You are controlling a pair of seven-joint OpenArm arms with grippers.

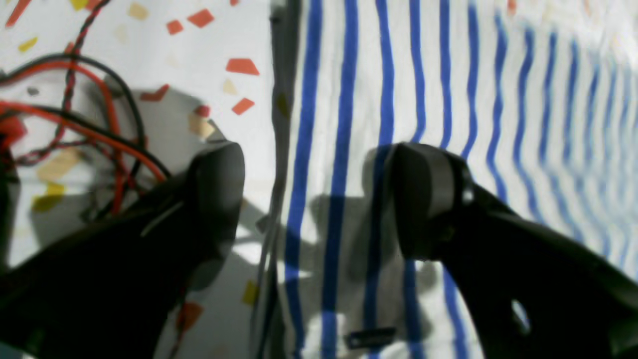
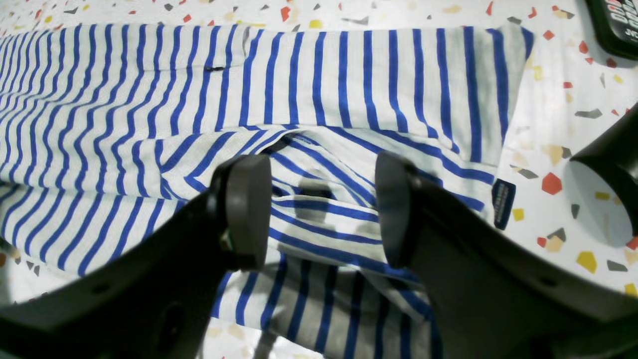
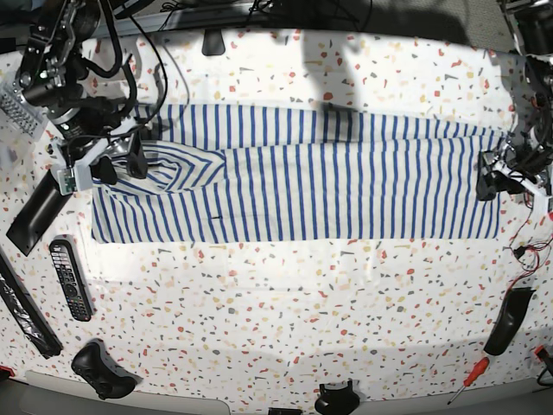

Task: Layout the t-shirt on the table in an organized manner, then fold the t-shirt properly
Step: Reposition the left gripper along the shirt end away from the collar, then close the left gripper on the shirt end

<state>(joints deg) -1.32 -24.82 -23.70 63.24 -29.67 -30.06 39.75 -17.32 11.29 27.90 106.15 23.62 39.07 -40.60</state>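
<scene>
One t-shirt (image 3: 328, 190), one table (image 3: 285, 303), two pincers: left (image 3: 494, 180), right (image 3: 119, 164); one remote (image 3: 69, 278).

table (image 3: 285, 328): white, speckled | shirt (image 3: 346, 186): flat, folded into a long band between both grippers | remote (image 3: 71, 278): near right gripper (image 3: 118, 164) | screwdriver (image 3: 467, 379), red wires (image 3: 529, 244): near left gripper (image 3: 490, 180)

**Both hands open, only the left low over the work**

Left hand (image 1: 319, 199): fingers spread wide, nothing between the pads, tips pointing down, one dark finger (image 1: 214, 194) to either side of the view. Seen at the right end in the base view. Right hand (image 2: 319, 209): fingers parted, gap clear, nothing gripped, tips angled downward. Seen at the left end in the base view, arm reaching in from the upper corner.
</scene>
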